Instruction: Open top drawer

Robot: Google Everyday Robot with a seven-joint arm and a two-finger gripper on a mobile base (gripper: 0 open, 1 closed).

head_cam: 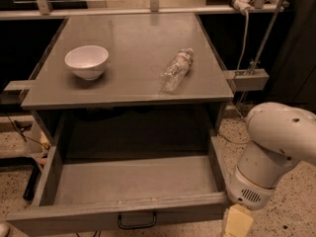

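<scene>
You're looking at a lab or workshop: a grey metal counter (pixel 133 78), a speckled floor (pixel 291 216), bare metal rails (pixel 148 11) and cabling (pixel 244 31) behind. The gripper (pixel 237 222) hangs low at the right, beside the open top drawer (pixel 98 215).

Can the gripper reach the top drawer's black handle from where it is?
Probably yes. The gripper hangs low beside the front right corner of the top drawer, and nothing shows between it and the handle on the pulled-out front.
</scene>
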